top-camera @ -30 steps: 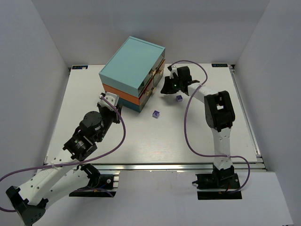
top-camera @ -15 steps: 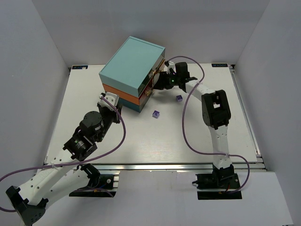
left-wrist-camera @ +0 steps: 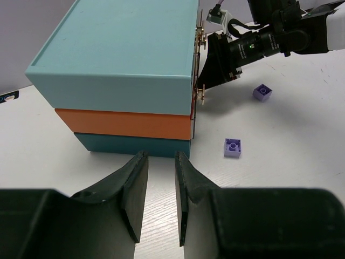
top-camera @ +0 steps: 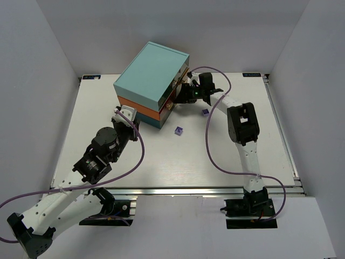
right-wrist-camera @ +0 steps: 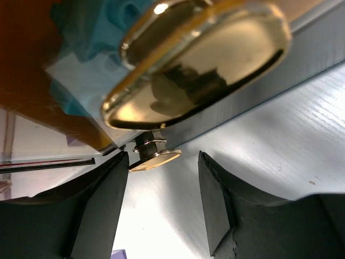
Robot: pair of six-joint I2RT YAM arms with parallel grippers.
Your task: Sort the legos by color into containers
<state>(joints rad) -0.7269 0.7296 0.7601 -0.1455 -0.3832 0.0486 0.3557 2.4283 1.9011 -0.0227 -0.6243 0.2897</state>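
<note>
The right gripper (top-camera: 181, 97) stood with its jaws apart at the handled front of the chest (top-camera: 151, 75). A small gold handle (right-wrist-camera: 156, 157) lay just off its tips, in the gap between its two fingers (right-wrist-camera: 97, 216). The left-hand finger sat close against the handle's rim, though the wrist view could not show whether the two touched. A larger gold handle (right-wrist-camera: 199, 70) filled the view just above the fingers. A blurred teal studded shape (right-wrist-camera: 105, 29) showed up and to the left of it.

The left gripper (left-wrist-camera: 160, 157) hovered well above the table (top-camera: 215, 162), its jaws parted by a narrow gap with nothing between them. Its tips pointed at the chest's side wall, and the light-teal, orange and blue layers stood stacked straight ahead of it.

Two lavender bricks lay hollow side up on the table, clear of both grippers. The nearer brick (left-wrist-camera: 232, 147) sat ahead and to the right of the left gripper's tips, near the chest's bottom front corner. The farther brick (left-wrist-camera: 262, 92) lay further ahead and further right, close beside the right arm's black wrist. From the right gripper, both bricks lay back behind its tips and away from the chest front, the farther brick being the closer to it.
</note>
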